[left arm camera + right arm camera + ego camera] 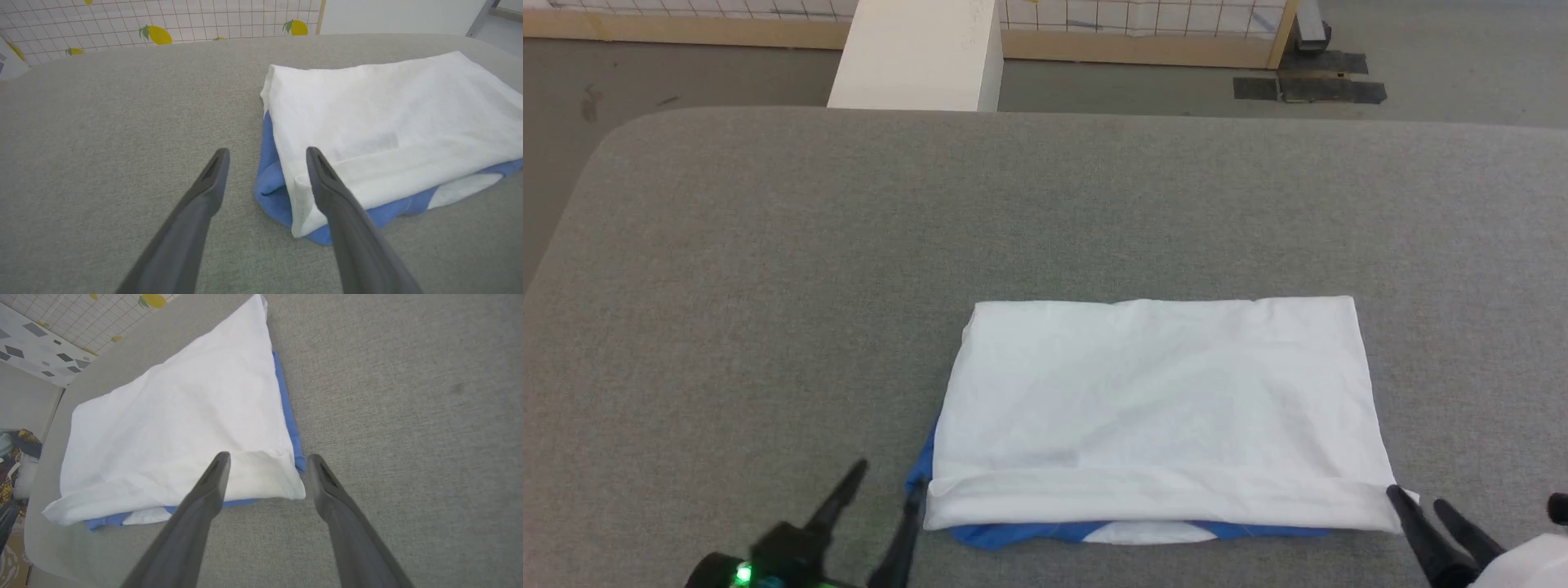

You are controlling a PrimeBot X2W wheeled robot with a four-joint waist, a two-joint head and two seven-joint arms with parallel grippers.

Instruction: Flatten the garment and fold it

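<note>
Our folded T-shirt [1160,400] lies on the grey table [768,286] near its front edge, our left gripper [886,488] and right gripper [1417,498] both spread open and empty at its near corners, where we judge a fingertip could snag the hem and drag the top layer askew.

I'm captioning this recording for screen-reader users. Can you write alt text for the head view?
A folded white garment, with blue fabric peeking out along its near edge, lies flat on a grey table. The left gripper and right gripper, both open and empty, sit at its two near corners.
</note>
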